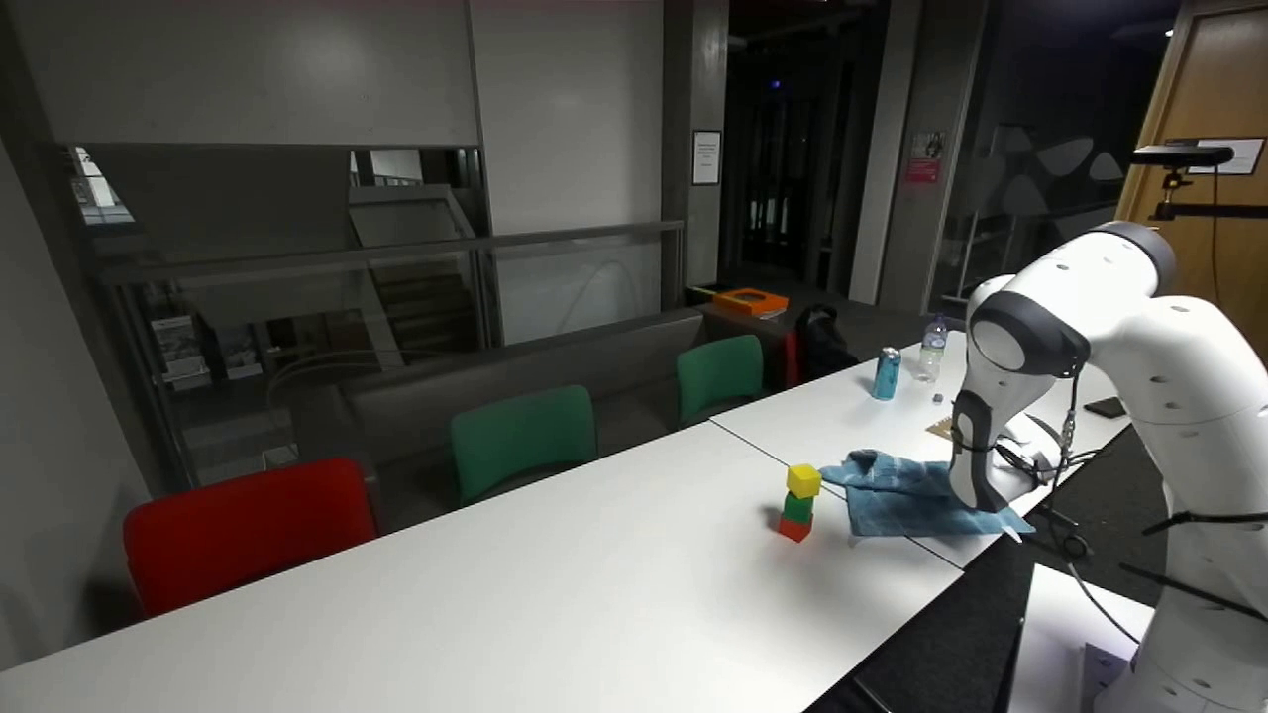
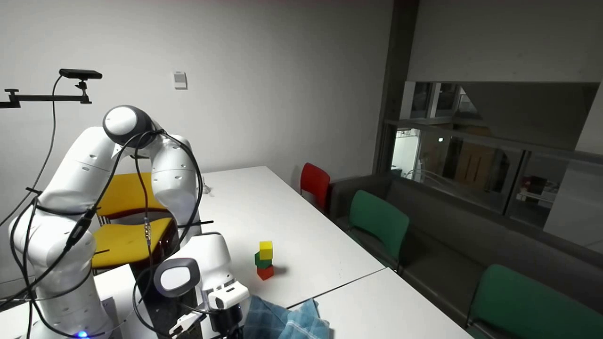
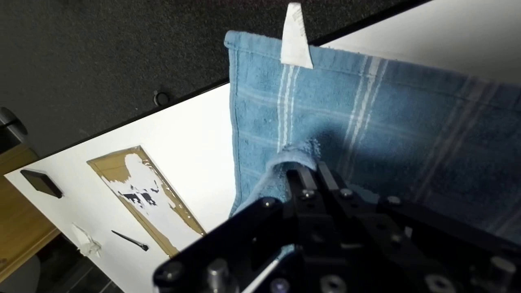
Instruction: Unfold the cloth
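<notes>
Along a dark grey upholstered sofa [image 2: 438, 240] stretches a long, smooth white table [image 1: 495, 594] crossed by a thin seam [image 1: 750, 443]. Two chairs with curved green backs [image 1: 523, 441] and a chair with a red back [image 1: 253, 530] line the sofa side; in an exterior view, a yellow chair [image 2: 129, 242] shows behind the jointed white arm [image 2: 172, 181]. Dark carpet [image 3: 122, 49] spreads below.

Over the seam, at the table's edge, lies the soft blue cloth [image 1: 897, 510], its slightly fuzzy weave crossed by pale stripes, one part bunched into a rumpled heap and a flat hemmed corner reaching past the edge. A tapering white label [image 3: 296, 40] sticks out at the hem. The black two-fingered gripper [image 3: 315, 173] is drawn almost fully together on a raised fold of the cloth. Near the cloth stands a tower of three cubes [image 1: 798, 505]: yellow on top, green in the middle, red at the bottom. Farther along the table, a blue drinks can [image 1: 887, 374] and a clear plastic bottle [image 1: 932, 349] stand upright near each other; what they contain cannot be made out.
</notes>
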`<state>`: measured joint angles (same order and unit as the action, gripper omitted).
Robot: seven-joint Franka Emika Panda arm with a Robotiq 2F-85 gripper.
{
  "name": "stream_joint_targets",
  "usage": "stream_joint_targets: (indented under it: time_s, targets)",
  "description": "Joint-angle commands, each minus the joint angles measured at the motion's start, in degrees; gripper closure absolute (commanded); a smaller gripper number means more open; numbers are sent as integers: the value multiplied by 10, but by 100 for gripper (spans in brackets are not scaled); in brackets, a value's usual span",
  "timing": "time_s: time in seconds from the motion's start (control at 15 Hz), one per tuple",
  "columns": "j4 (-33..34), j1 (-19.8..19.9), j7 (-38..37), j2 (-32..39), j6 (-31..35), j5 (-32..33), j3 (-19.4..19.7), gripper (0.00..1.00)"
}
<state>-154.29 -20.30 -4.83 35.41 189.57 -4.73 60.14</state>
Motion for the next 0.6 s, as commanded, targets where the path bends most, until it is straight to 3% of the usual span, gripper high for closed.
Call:
stream_joint_targets:
  time_s: [0.0,0.27,0.33,0.53]
  targets:
    - [-9,-16,2,28,53,-47,7,99]
    - [-1,-12,-1,78,142,-117,-5,99]
    - [29,-69,9,89,93,-156,33,99]
    - [50,-85,7,117,91,-188,41,99]
